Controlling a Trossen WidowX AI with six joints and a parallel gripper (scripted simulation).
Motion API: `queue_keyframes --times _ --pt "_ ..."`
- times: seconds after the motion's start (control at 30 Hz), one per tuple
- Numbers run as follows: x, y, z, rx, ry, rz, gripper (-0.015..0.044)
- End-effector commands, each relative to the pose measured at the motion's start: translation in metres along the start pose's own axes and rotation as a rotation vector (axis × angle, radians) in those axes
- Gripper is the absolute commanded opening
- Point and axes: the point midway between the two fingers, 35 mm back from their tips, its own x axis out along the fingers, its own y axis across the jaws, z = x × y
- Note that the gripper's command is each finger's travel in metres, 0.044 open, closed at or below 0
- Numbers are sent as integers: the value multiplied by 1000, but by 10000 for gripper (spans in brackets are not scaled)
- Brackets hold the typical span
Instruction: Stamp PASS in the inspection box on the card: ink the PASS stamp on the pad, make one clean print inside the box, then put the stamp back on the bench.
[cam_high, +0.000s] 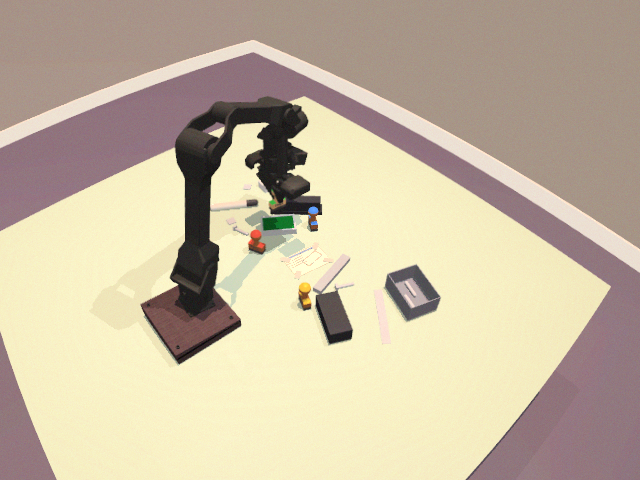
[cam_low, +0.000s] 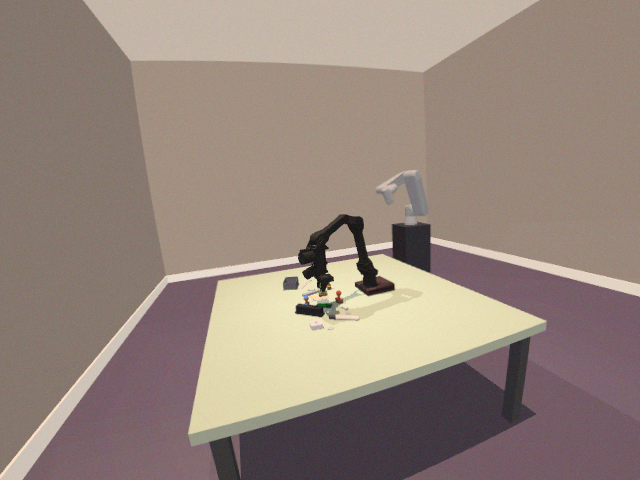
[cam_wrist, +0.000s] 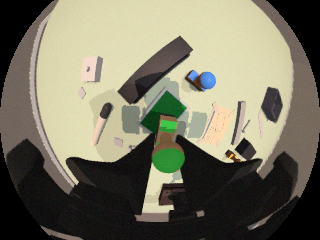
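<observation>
My gripper (cam_wrist: 165, 137) is shut on the green stamp (cam_high: 277, 203) (cam_wrist: 168, 157), which has a green knob and a brown base with a green top patch. The stamp hangs upright above the table. In the wrist view its base overlaps the near part of the green ink pad (cam_high: 278, 223) (cam_wrist: 164, 107); its underside is hidden. The pad lies in a light grey tray. The card (cam_high: 306, 261) (cam_wrist: 218, 125) lies taped at its corners, with an outlined box on it. I cannot make out a print in the box.
A blue stamp (cam_high: 313, 219) (cam_wrist: 204, 80), a red stamp (cam_high: 256, 241) and a yellow stamp (cam_high: 305, 295) stand around the pad and card. A long black block (cam_wrist: 156, 70) lies behind the pad. A marker (cam_wrist: 101, 124), a grey bar (cam_high: 331, 273), a black box (cam_high: 333, 317) and an open grey bin (cam_high: 412, 291) also lie there.
</observation>
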Motion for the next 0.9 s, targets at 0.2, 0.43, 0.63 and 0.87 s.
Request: queue_keyframes --times 0.2,0.43,0.63,0.87 --pt "7 0 0 4 0 -5 0" --pt "12 0 0 4 0 -5 0" --pt "16 0 0 3 0 -5 0" --pt "20 0 0 3 0 -5 0"
